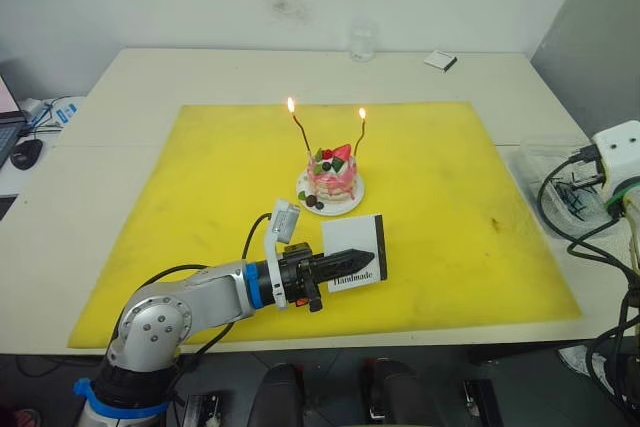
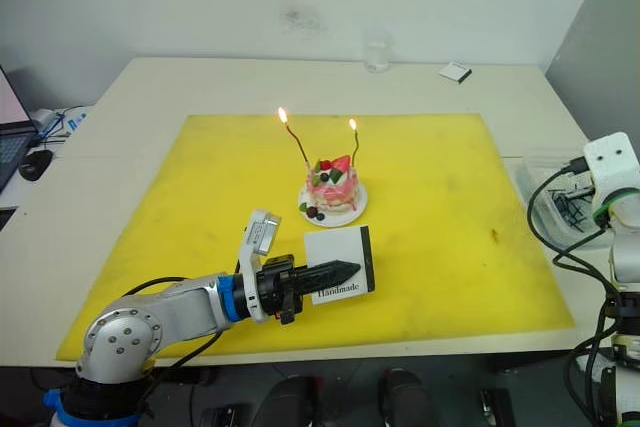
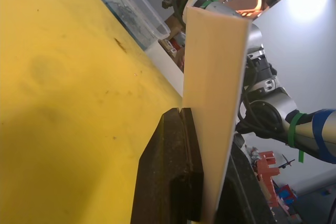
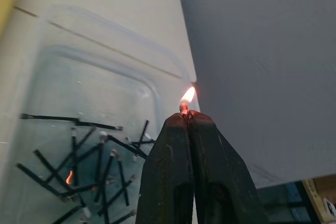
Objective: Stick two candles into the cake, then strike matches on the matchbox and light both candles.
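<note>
Clamping the matchbox above the yellow mat, the left gripper is covering part of its print. Behind it, both candles are burning in the cake. Over a clear tray of spent matches, the right gripper is pinching a burning match stub, mostly hidden between its fingers.

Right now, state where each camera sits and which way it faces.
Left eye: on the head, looking down over the yellow mat, the cake and the left gripper.
Right eye: beside it, same scene.
Left wrist: along its fingers clamping the matchbox.
Right wrist: along the right gripper pinching a burning match above the clear tray.
Both eyes share the lit candles.
</note>
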Available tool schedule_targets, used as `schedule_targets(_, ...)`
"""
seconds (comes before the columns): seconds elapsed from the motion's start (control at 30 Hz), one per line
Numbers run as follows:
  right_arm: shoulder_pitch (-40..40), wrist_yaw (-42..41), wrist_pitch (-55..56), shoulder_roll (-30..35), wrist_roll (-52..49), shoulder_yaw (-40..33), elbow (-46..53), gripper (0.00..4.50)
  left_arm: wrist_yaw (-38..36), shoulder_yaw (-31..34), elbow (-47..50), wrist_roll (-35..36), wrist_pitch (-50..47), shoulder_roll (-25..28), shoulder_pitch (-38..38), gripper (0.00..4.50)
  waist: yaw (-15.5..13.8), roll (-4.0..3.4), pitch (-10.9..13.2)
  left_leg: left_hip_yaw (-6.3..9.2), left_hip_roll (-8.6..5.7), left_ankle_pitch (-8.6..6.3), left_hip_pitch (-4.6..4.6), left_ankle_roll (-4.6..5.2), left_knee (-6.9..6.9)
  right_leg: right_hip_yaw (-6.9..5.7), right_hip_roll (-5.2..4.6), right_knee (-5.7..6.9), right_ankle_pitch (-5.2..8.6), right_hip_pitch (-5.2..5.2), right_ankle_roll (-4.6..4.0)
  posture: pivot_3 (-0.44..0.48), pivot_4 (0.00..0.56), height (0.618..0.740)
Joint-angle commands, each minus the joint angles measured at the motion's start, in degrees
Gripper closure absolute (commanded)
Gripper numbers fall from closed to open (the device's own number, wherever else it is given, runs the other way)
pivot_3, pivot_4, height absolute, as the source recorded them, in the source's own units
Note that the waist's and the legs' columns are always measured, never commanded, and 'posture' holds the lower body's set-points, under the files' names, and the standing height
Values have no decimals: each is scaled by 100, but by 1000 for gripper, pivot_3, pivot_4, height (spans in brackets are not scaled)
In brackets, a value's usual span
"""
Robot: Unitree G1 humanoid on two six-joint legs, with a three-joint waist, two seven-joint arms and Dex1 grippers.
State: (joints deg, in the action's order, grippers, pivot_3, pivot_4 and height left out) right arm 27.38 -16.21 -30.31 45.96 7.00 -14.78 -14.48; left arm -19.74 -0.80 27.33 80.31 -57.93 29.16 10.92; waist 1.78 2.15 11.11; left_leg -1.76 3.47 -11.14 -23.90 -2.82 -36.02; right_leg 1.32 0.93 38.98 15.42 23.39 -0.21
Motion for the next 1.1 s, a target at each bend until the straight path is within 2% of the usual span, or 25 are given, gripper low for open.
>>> schedule_targets(0.03,-10,109,101,54,-111,-261,229,3502,-68,39,213,25,99,-35,-65,4500,1,0,0,-1,0,0,0,0,-1,1,0,0,-1,0,1,0,150,740)
schedule_targets(0.33,-246,98,-141,36,-290,-382,782,152,-81,51,197,88,53,2,-71,4500,-9,-1,-1,0,-1,0,0,0,-1,0,0,0,-1,0,2,0,150,740)
schedule_targets(0.37,-266,91,-180,34,-298,-398,908,41,-84,52,178,100,45,2,-56,4500,-9,-1,-1,0,-1,0,0,0,-1,0,0,0,-1,0,2,0,150,740)
schedule_targets(0.5,-425,-103,-275,-190,-617,-440,1820,41,-24,59,50,107,35,-31,-7,4500,-2,-2,-1,1,1,0,0,0,-1,-1,0,0,-1,0,2,0,150,740)
schedule_targets(0.6,-897,-1008,-440,-521,-1492,-79,3168,41,41,124,-151,168,35,-75,55,4500,3,-2,-1,6,8,0,1,0,0,-5,1,1,-1,-1,3,0,150,740)
schedule_targets(0.67,-1159,-1576,-631,-495,-1941,178,3750,41,94,156,-295,168,17,-85,101,4500,-7,-4,-1,15,12,0,1,0,3,-14,1,1,0,-1,3,0,150,740)
schedule_targets(0.77,-1553,-2871,-1174,-240,-3337,518,4830,41,384,241,-745,242,-7,-207,281,4500,-23,-6,-1,21,10,0,-1,0,4,-24,1,1,1,-3,3,0,150,740)
schedule_targets(0.93,-1402,-3924,-972,144,-3998,857,4985,41,767,238,-1278,585,-450,-174,622,4500,-25,-3,0,21,2,0,1,0,-11,-26,-3,-4,-4,-15,9,0,150,740)
schedule_targets(1.1,-1109,-4236,-764,149,-4074,1215,4879,41,1233,108,-1680,1173,-1074,51,763,4500,-18,-3,0,11,-1,0,5,1,-11,-26,-5,-6,-8,-13,15,0,150,740)
